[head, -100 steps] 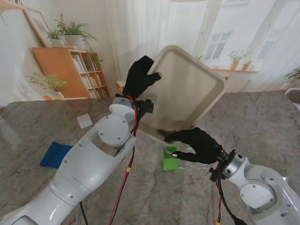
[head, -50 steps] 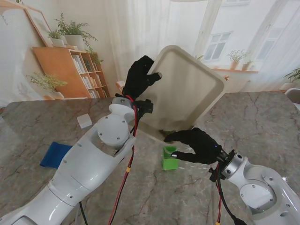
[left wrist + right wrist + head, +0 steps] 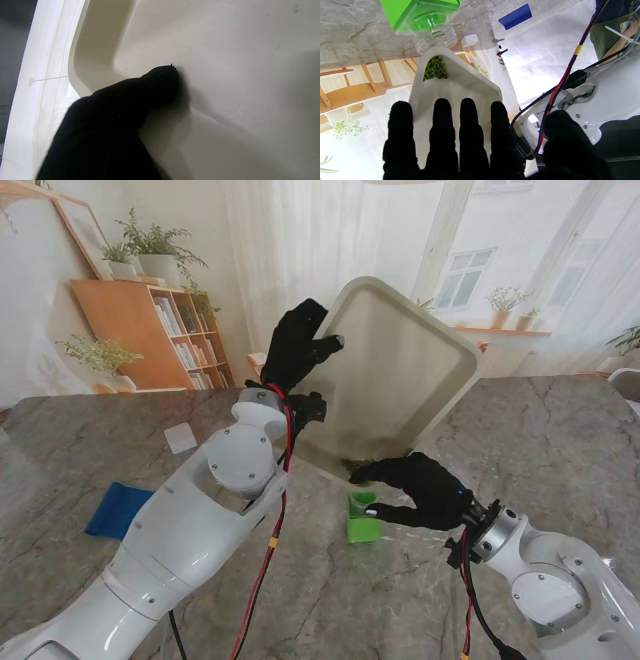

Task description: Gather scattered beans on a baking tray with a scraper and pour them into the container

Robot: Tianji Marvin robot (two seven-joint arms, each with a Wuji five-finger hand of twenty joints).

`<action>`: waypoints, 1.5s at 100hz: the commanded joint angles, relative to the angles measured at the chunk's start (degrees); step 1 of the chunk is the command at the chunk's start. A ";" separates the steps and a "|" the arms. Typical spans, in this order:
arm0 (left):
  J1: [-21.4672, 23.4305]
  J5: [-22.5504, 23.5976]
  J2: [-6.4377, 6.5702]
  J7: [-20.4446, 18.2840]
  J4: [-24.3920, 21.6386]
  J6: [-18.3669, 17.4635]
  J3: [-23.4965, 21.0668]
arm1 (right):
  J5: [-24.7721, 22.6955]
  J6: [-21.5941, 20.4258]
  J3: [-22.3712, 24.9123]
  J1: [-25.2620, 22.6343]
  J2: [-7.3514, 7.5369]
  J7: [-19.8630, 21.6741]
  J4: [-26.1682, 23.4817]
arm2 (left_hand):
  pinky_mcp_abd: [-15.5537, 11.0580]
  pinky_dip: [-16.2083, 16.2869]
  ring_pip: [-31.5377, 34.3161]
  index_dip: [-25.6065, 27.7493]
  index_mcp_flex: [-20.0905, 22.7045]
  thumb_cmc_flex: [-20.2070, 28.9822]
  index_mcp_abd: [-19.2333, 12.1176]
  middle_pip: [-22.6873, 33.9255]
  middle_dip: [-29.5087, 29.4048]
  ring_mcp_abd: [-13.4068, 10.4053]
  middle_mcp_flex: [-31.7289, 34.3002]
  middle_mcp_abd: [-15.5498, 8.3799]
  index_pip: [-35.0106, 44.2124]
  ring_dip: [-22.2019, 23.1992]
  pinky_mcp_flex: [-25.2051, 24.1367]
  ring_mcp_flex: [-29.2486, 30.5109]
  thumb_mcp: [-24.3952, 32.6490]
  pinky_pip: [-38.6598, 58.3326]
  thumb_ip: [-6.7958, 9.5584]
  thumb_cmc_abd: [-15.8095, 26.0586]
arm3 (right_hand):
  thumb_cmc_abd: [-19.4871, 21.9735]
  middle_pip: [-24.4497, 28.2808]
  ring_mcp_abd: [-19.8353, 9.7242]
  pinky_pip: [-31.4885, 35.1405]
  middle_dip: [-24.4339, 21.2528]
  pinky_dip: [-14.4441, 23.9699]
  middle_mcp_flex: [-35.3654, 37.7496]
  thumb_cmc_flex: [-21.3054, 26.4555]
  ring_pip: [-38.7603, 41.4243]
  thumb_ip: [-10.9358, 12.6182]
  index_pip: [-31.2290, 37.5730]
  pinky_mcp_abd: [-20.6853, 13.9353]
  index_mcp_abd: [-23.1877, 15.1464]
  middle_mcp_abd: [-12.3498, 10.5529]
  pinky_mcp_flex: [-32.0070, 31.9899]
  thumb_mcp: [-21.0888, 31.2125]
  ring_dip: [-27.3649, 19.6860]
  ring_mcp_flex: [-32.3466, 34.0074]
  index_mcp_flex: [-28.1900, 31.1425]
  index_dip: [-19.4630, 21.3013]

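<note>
left hand (image 3: 300, 340) grips tray (image 3: 400, 370) rim | right hand (image 3: 425, 488) fingers spread, empty | beans (image 3: 435, 68) at low corner over container (image 3: 364, 516)

it looks like a home living room, though the walls seem to be a printed backdrop. a wooden bookshelf (image 3: 150, 330) with books and potted plants (image 3: 150, 245) stands at the far left, pale curtains (image 3: 300, 240) hang in the middle, and bright windows (image 3: 470, 275) with small pots on the sill (image 3: 505, 308) fill the far right. in front lies a grey marble-patterned bench (image 3: 560, 440). in the right wrist view the shelf scene looks flat, like a picture, and a person's bare forearm next to green clothing (image 3: 612, 37) shows beside the robot, which hints at a test room dressed up as a home.
</note>
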 commanded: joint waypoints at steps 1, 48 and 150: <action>0.10 -0.34 -0.51 -0.13 -0.64 -0.35 0.37 | 0.14 -0.24 -0.09 0.13 -0.06 0.77 -0.37 | -10.80 5.75 4.38 0.79 1.21 5.13 -1.43 5.39 2.22 -4.73 4.14 -9.63 2.17 0.45 6.56 4.45 8.28 11.61 4.23 4.35 | 1.29 -0.23 -0.56 -3.39 -0.35 -0.04 -0.75 0.43 0.06 1.61 -0.39 -5.44 -0.52 -1.02 -1.97 0.07 0.62 -0.07 -0.46 -1.11; 0.28 -0.19 -0.21 -0.64 -1.21 -0.73 0.13 | 0.22 -0.18 0.00 0.02 -0.07 0.77 -0.38 | -10.89 5.64 4.44 0.79 1.29 5.02 -1.47 5.35 2.22 -4.72 4.26 -9.53 2.19 0.41 6.55 4.47 8.38 11.75 4.37 4.32 | 1.32 -0.23 -0.59 -3.39 -0.35 -0.05 -0.74 0.40 0.07 1.61 -0.43 -5.41 -0.47 -1.03 -1.95 0.04 0.61 -0.06 -0.55 -1.13; 0.67 -0.15 -0.04 -0.78 -2.35 -0.63 0.13 | -0.70 -0.28 0.34 -0.72 -0.22 -0.28 -0.89 | -10.88 5.61 4.48 0.79 1.32 4.99 -1.49 5.36 2.21 -4.76 4.38 -9.60 2.20 0.35 6.82 4.58 8.39 11.84 4.54 4.33 | 1.33 -0.21 -0.58 -3.36 -0.34 -0.07 -0.67 0.42 0.08 1.61 -0.41 -5.35 -0.48 -1.12 -1.94 0.03 0.61 -0.02 -0.51 -1.11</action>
